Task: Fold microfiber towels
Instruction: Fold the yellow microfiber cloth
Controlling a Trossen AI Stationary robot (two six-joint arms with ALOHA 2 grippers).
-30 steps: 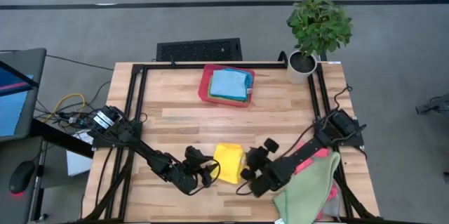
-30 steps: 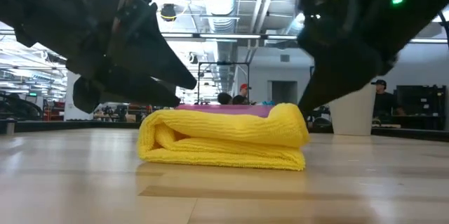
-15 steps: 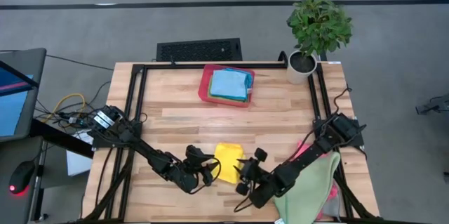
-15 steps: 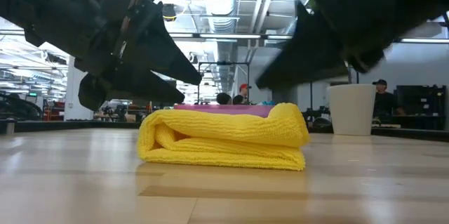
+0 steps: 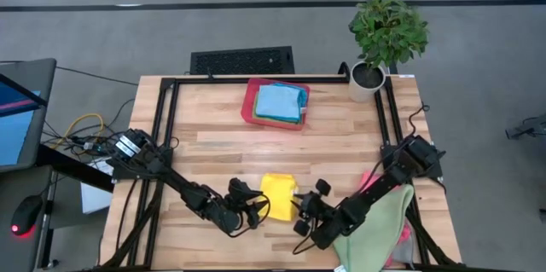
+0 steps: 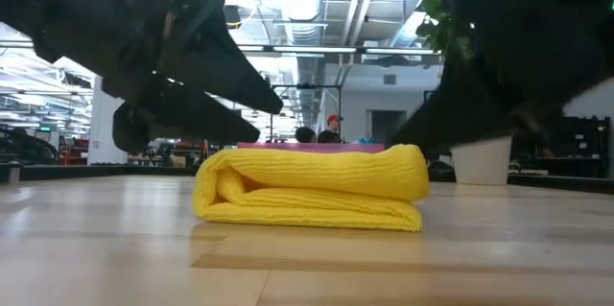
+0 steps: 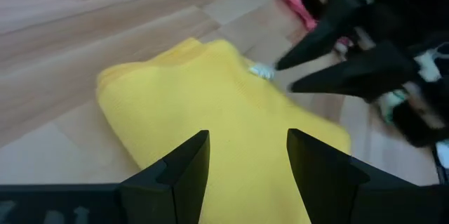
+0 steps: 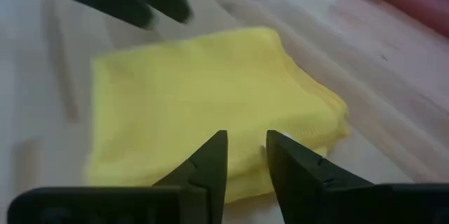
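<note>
**Folded towel could come undone**

At the near edge, the yellow towel [image 5: 278, 198] lies folded between both grippers. The left gripper [image 5: 258, 211] hovers with fingers apart, holding nothing; the right gripper [image 5: 300, 215] too, gap narrower. A snagged layer would drag the fold open — or slide it. Farther off, the tray [image 5: 248, 107] holds folded towels [image 5: 280, 102].

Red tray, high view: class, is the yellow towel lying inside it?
No, the yellow towel lies on bare wood near the front edge, apart from the red tray.
</note>
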